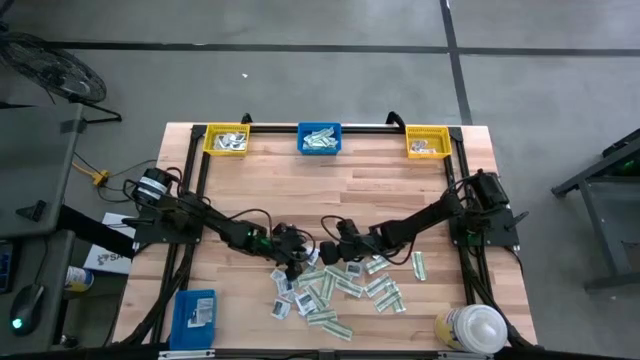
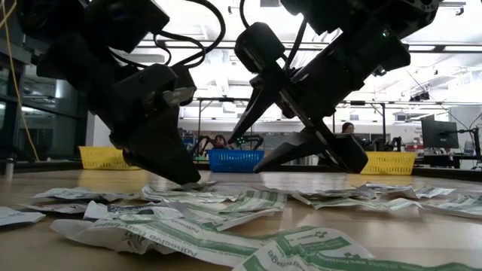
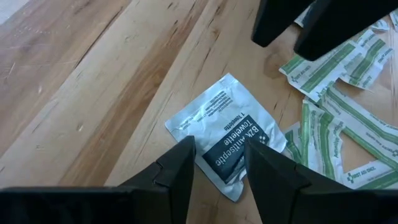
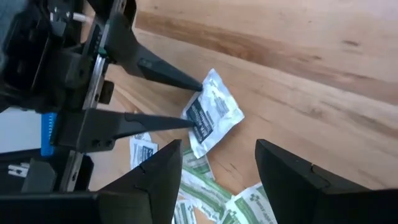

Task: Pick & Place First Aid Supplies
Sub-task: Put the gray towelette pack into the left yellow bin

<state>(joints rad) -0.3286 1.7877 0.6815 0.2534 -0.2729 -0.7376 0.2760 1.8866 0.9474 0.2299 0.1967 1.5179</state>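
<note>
Your target is the white antiseptic towelette packet (image 3: 222, 140) lying flat on the wooden table (image 1: 380, 185), at the far edge of the heap of first aid supplies (image 1: 340, 290). Your left gripper (image 3: 219, 163) is down over it, fingers parted with one tip on either side of the packet's dark label, not clamped on it. Green-and-white bandage strips (image 3: 348, 124) lie just beside the packet. Your right gripper (image 4: 214, 165) hangs close by, facing the left one, jaws partly open and holding nothing. Along the far edge sit a yellow bin (image 1: 226, 139), a blue bin (image 1: 319, 139) and a second yellow bin (image 1: 428, 142).
</note>
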